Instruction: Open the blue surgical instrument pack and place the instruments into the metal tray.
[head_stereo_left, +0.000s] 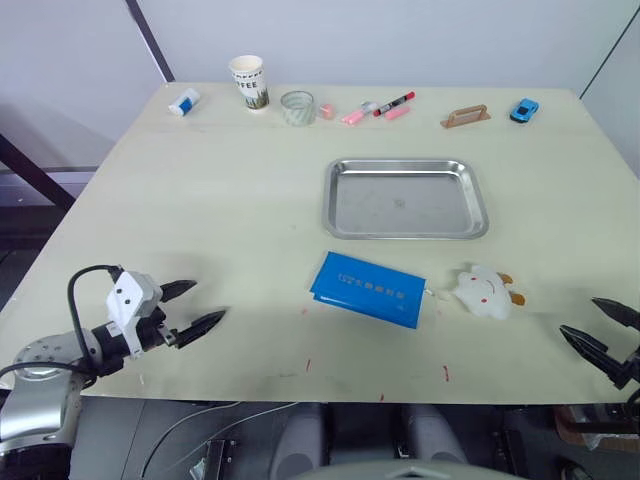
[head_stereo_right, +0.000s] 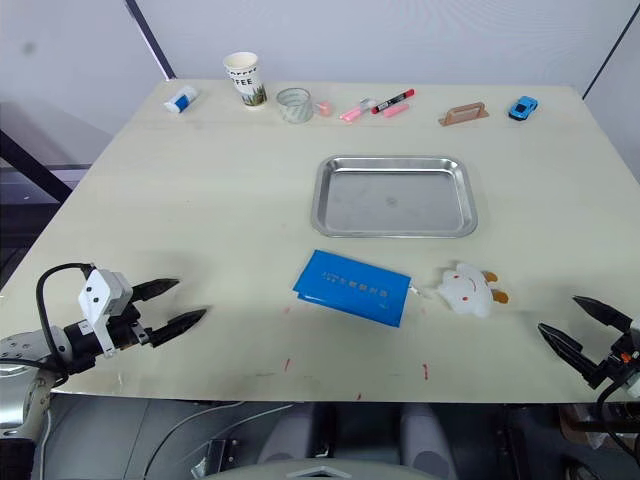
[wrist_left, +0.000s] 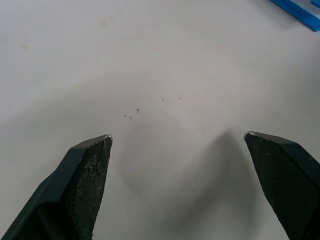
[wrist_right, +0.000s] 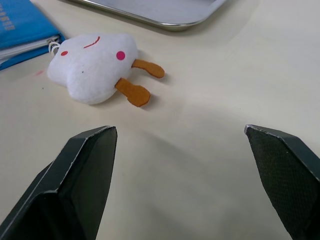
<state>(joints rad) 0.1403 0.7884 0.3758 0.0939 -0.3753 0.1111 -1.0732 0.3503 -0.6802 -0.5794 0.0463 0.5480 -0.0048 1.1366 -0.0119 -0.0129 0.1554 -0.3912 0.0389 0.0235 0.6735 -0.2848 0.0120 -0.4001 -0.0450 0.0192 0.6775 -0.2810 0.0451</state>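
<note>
The blue surgical instrument pack (head_stereo_left: 369, 289) lies shut and flat on the table, just in front of the metal tray (head_stereo_left: 406, 197), which holds nothing. The instruments are hidden. My left gripper (head_stereo_left: 196, 306) hovers open near the table's front left edge, well left of the pack; a corner of the pack (wrist_left: 300, 11) shows beyond its fingers in the left wrist view. My right gripper (head_stereo_left: 593, 326) is open at the front right edge, with the pack's corner (wrist_right: 20, 30) and the tray's rim (wrist_right: 165, 22) ahead of it.
A white plush toy (head_stereo_left: 486, 291) lies right beside the pack, between it and my right gripper. Along the far edge stand a paper cup (head_stereo_left: 248, 81), a tape roll (head_stereo_left: 297, 107), pink and red markers (head_stereo_left: 385, 107), a wooden block (head_stereo_left: 466, 117), a blue toy car (head_stereo_left: 524, 109) and a small bottle (head_stereo_left: 184, 101).
</note>
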